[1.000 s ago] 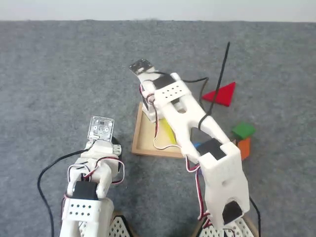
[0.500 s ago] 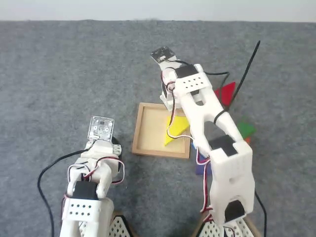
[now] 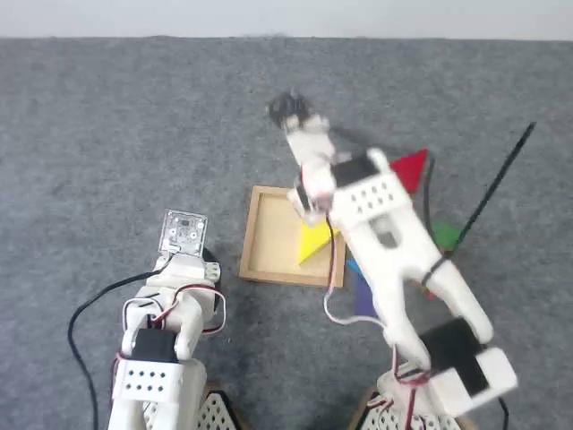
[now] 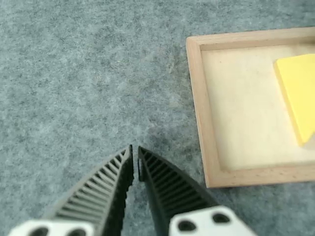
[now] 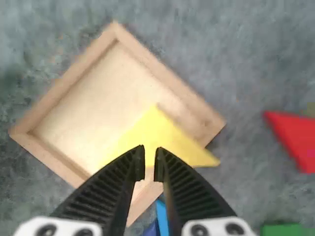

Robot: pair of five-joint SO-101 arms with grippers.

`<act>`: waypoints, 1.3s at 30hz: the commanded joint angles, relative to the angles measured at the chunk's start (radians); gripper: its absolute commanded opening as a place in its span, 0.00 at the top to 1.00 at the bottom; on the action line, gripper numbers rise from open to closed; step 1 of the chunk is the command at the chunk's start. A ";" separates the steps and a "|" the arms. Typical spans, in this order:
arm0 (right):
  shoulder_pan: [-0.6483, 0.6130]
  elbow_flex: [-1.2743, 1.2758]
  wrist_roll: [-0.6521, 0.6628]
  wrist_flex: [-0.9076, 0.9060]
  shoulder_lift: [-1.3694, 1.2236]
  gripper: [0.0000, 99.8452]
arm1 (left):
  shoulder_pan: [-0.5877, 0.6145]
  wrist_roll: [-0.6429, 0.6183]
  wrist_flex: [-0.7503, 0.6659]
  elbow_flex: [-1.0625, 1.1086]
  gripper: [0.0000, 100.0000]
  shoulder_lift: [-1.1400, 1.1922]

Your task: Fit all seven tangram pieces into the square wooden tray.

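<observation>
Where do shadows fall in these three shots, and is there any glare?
Left wrist view: a soft dark shadow on the carpet just ahead of the left gripper. Right wrist view: a dim patch on the carpet beside the wooden tray. High view: even light, no glare.

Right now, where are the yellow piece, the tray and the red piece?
yellow piece [image 5: 162, 129], right wrist view, middle of its top face.
tray [image 4: 202, 103], left wrist view, its wooden rim.
red piece [image 3: 412, 168], high view, middle of the triangle.
</observation>
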State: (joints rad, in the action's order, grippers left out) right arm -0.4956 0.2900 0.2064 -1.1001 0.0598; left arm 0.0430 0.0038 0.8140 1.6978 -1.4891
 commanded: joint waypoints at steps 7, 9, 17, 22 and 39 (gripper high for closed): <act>0.041 0.273 0.012 0.124 0.104 0.96 | 0.005 -0.005 0.002 -0.008 0.98 -0.012; 0.059 0.273 0.012 0.122 0.102 0.96 | 0.005 -0.005 0.002 -0.008 0.98 -0.012; 0.145 0.258 0.017 0.128 0.028 0.96 | 0.005 -0.005 0.002 -0.008 0.98 -0.012; 0.151 0.170 0.017 0.125 -0.054 0.96 | 0.005 -0.005 0.002 -0.008 0.98 -0.012; 0.145 -0.083 0.015 0.124 -0.246 0.96 | 0.005 -0.005 0.002 -0.008 0.98 -0.012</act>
State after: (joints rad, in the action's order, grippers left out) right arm -0.3621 0.3314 0.2110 -0.9774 -0.1749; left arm 0.0445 0.0038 0.8140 1.6978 -1.4891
